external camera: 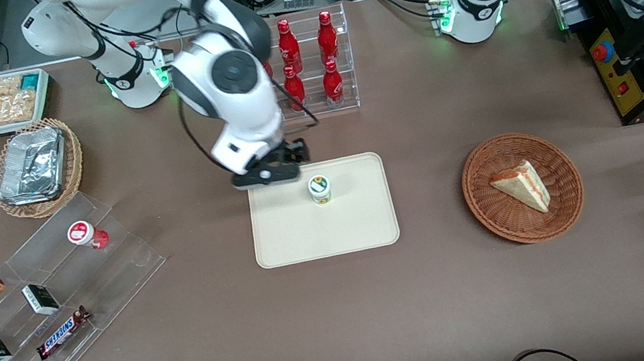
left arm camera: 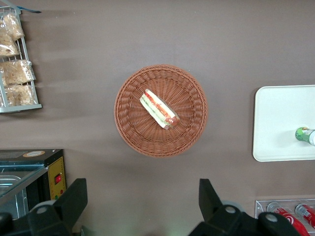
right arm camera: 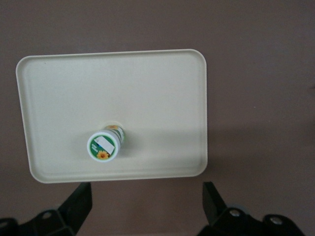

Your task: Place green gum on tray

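The green gum [external camera: 319, 188], a small green bottle with a white lid and green-and-yellow label, stands upright on the cream tray [external camera: 286, 238], in the part of it farther from the front camera. It shows in the right wrist view [right arm camera: 104, 145] on the tray [right arm camera: 157, 83], and at the frame edge of the left wrist view [left arm camera: 305, 135]. My right gripper [external camera: 270, 171] hangs raised above the tray's rim farthest from the front camera, apart from the gum. Its fingers [right arm camera: 78, 202] are spread wide and hold nothing.
A rack of red bottles [external camera: 310, 63] stands just past the gripper. A wicker basket with a sandwich [external camera: 521, 186] lies toward the parked arm's end. Toward the working arm's end are a clear stepped shelf with a red-lidded bottle [external camera: 86, 234], snack bars and boxes, and a foil-filled basket [external camera: 36, 167].
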### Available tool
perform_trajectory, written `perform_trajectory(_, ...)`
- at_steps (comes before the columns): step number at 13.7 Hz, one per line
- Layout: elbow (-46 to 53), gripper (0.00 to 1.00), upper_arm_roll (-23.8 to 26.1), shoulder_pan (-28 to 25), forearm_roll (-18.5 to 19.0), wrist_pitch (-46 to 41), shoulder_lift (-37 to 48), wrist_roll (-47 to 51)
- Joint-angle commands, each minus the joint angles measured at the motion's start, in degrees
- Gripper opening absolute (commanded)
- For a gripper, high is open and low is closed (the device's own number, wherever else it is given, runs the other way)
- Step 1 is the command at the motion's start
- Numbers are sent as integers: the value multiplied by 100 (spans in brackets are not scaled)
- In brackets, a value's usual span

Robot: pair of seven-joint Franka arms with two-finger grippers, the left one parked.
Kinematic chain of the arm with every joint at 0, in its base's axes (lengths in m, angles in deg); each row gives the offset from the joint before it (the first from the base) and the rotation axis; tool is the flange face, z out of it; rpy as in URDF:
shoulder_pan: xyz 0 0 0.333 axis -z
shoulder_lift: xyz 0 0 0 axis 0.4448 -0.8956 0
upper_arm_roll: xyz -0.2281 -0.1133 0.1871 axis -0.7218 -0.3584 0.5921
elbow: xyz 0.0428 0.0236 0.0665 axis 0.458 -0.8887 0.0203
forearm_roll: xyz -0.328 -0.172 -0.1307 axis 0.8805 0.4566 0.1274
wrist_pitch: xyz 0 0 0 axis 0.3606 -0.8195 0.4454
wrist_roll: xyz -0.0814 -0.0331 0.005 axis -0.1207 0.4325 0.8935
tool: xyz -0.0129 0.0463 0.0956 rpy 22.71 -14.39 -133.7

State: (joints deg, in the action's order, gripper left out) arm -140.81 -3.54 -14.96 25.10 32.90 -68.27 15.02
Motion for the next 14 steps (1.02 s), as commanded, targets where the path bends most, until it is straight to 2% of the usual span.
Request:
perform_trajectory(1,-302,100,26,557,-511,-680,823,-826)
perform_trajectory(8,-188,100,17,2349,-548,-1982,1659,-2628)
perform_trajectory(10,-56,100,17,2772,-452,-2202,1660,-2911)
perform_trajectory(12,-38,100,-1,3168,-189,-2256,1660,-3148)
perform_trajectory(14,67,100,-9,3572,-188,-2335,1643,-3473)
